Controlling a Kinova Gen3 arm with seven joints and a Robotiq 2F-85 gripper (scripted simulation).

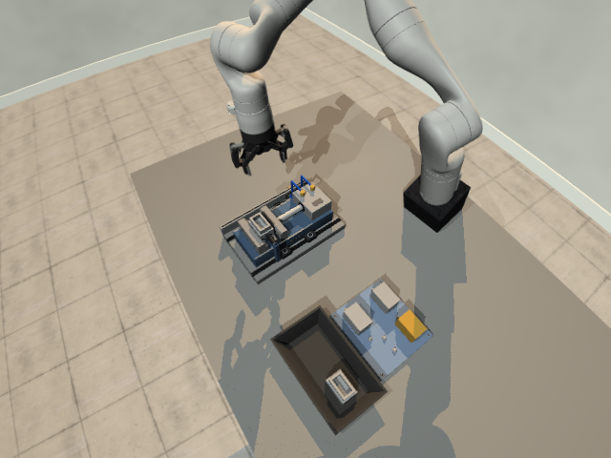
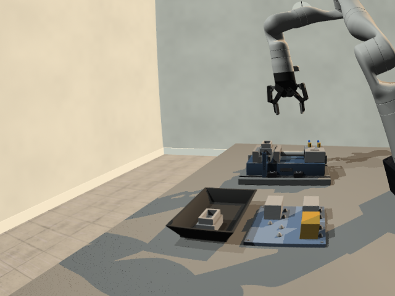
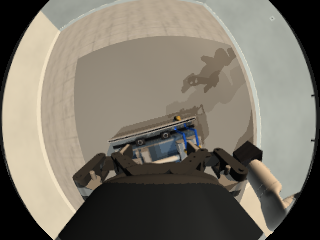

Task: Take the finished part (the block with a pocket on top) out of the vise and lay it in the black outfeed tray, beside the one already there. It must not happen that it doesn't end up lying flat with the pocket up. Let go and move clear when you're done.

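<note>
The finished part (image 1: 260, 222) (image 2: 266, 145), a grey block with a pocket on top, sits between the jaws of the blue vise (image 1: 291, 235) (image 2: 287, 167) (image 3: 160, 152). My gripper (image 1: 263, 164) (image 2: 288, 110) is open and empty. It hangs high above the vise, over its back part and clear of it. The black outfeed tray (image 1: 296, 331) (image 2: 191, 222) lies in front of the vise. One pocketed block (image 1: 340, 385) (image 2: 210, 217) lies in the tray's near end. In the wrist view the part is hidden behind my gripper body.
A light blue fixture plate (image 1: 389, 352) (image 2: 293, 237) beside the tray carries two grey blocks (image 1: 357, 316) (image 1: 385, 297) and an orange block (image 1: 411, 325) (image 2: 310, 224). The arm's black base (image 1: 436, 201) stands right of the vise. Blue and orange knobs (image 1: 302, 186) stick up at the vise's far end.
</note>
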